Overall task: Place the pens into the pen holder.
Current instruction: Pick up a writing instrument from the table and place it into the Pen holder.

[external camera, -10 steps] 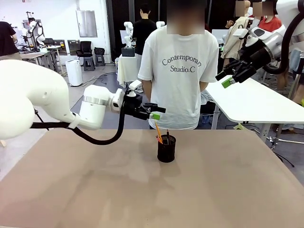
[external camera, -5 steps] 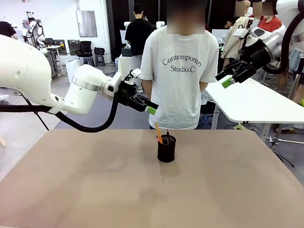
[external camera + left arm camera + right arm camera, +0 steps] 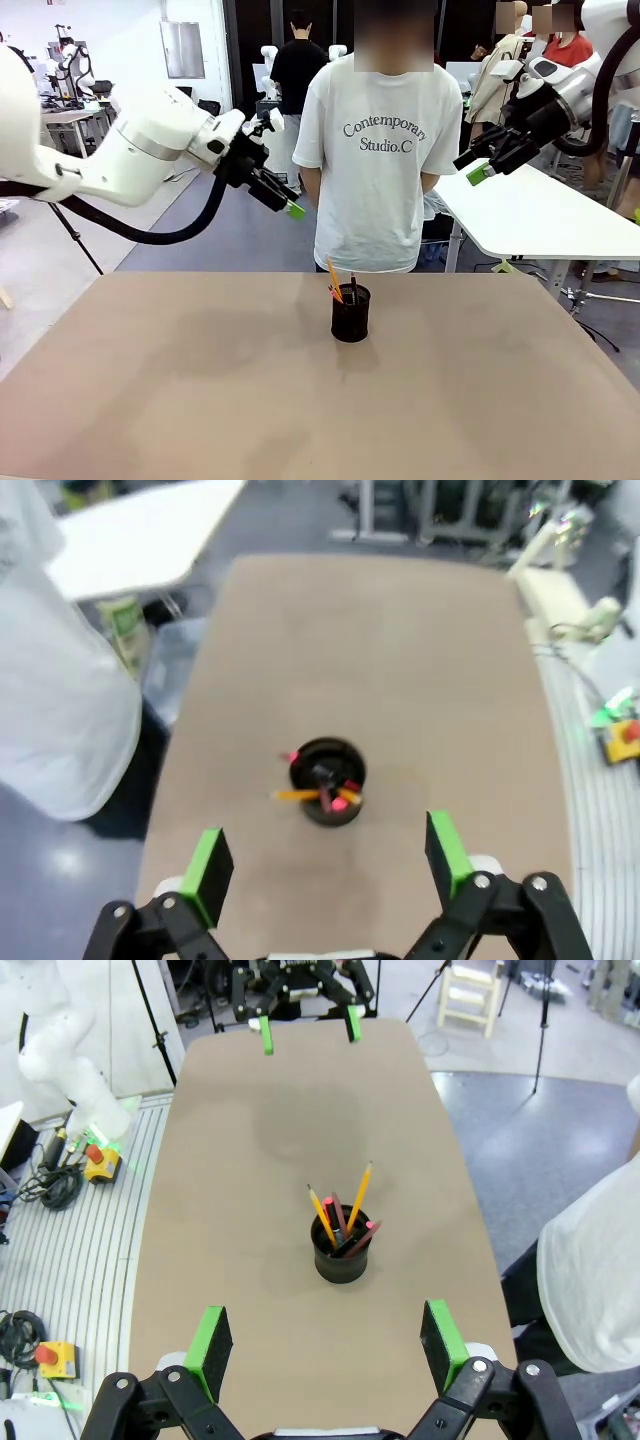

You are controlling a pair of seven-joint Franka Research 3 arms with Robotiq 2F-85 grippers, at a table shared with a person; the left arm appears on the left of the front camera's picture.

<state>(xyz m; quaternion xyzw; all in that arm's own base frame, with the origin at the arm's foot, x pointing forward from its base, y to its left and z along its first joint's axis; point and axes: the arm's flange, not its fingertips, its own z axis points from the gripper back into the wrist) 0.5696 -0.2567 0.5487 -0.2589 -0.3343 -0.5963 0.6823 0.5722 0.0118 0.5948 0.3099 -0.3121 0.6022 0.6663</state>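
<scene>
The brown bench point(image 3: 200, 400) stretches from the robot's side to a person in a white T-shirt point(image 3: 380, 150) standing at its far edge. The left arm point(image 3: 120, 160) is raised above the bench's left side, its left claw point(image 3: 285, 200) up in the air with fingers spread apart and nothing between them. The right claw point(image 3: 482, 168) hangs high at the right, likewise spread wide and holding nothing. Near the bench's middle, toward the person, stands the black mesh pen holder point(image 3: 350, 314). The pens point(image 3: 340, 1222) all sit inside it, leaning against its rim, two yellow-orange ones tallest.
</scene>
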